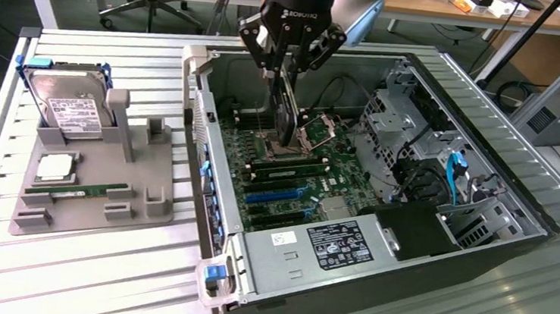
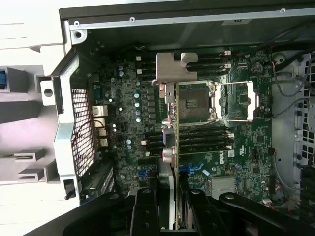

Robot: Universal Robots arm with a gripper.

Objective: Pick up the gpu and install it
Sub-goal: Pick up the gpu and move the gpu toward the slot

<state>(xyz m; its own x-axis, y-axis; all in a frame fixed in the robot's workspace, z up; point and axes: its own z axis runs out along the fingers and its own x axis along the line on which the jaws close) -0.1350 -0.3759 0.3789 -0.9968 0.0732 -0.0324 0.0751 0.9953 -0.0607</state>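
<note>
My gripper (image 1: 286, 65) hangs over the open computer case (image 1: 518, 216), shut on the gpu (image 1: 286, 112). The card hangs edge-on below the fingers, its lower edge a little above the motherboard (image 1: 308, 182) near the open CPU socket (image 1: 315, 133). In the wrist view the gpu (image 2: 175, 142) shows as a thin green edge running out from between the black fingers (image 2: 146, 206). Its silver bracket (image 2: 173, 69) is at the far end, over the board by the case's rear wall. The gripper (image 2: 170, 201) clamps the card from both sides.
A grey fixture (image 1: 147, 168) beside the case, on the exterior view's left, holds a hard drive (image 1: 73, 112), a CPU chip (image 1: 56, 168) and a RAM stick (image 1: 79, 191). Inside the case are a power supply (image 1: 338, 246), a drive cage (image 1: 400, 122) and loose cables (image 1: 451, 176).
</note>
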